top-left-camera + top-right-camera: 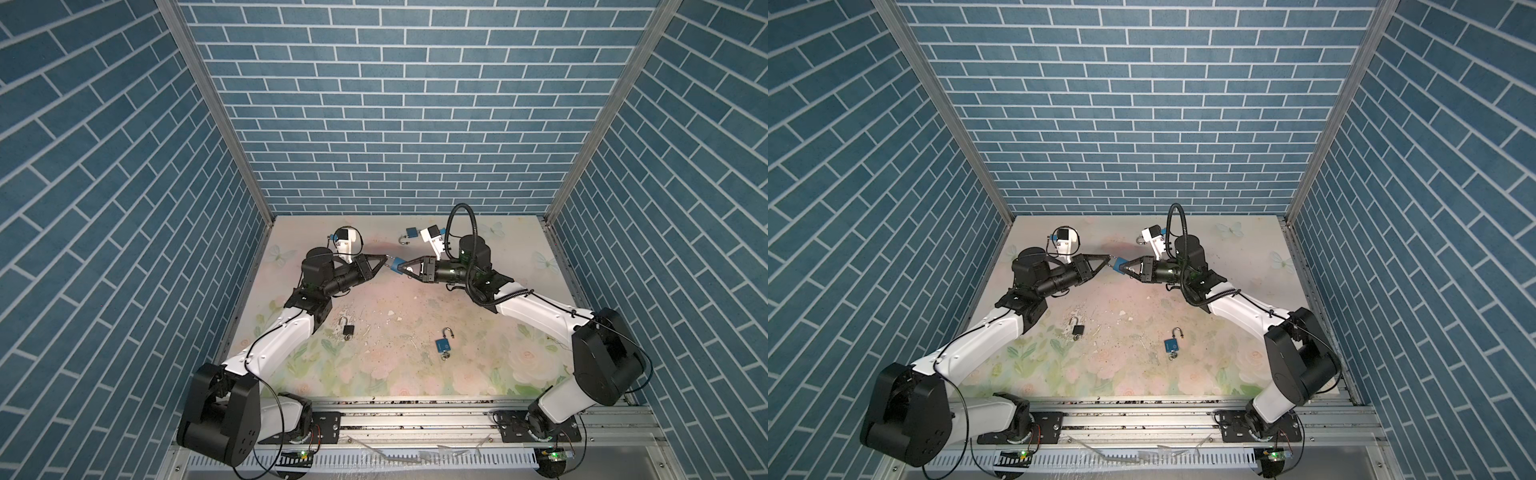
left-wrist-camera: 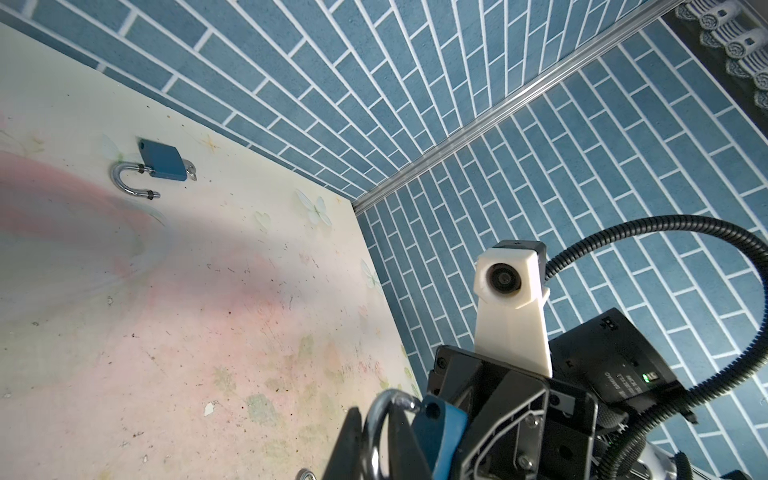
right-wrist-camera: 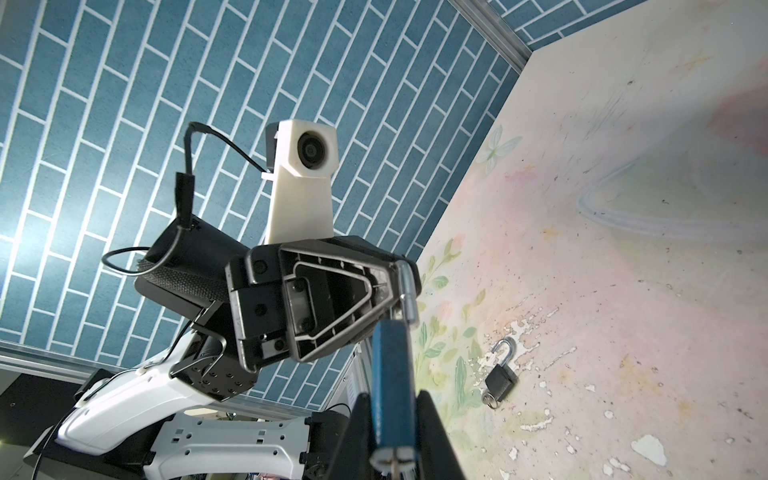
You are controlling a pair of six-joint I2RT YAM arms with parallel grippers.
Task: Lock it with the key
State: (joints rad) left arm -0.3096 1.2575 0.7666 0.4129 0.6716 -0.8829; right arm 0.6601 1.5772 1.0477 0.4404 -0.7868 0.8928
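A blue padlock (image 1: 397, 263) (image 1: 1119, 263) hangs in mid-air over the back middle of the table, between the two arms. My right gripper (image 1: 401, 267) (image 3: 392, 395) is shut on its blue body (image 3: 392, 365). A key stub (image 3: 394, 465) shows in the silver keyhole end. My left gripper (image 1: 388, 261) (image 2: 376, 419) meets it from the left, its black fingers (image 2: 351, 432) shut on the silver shackle (image 2: 374, 415). The shackle's free end stands out of the body, beside its hole (image 2: 432, 410).
Another blue padlock (image 1: 411, 233) (image 2: 163, 161) lies open near the back wall. A black padlock (image 1: 348, 329) (image 3: 500, 376) lies open at front left, a blue one (image 1: 441, 344) with its key at front right. Blue brick walls close three sides.
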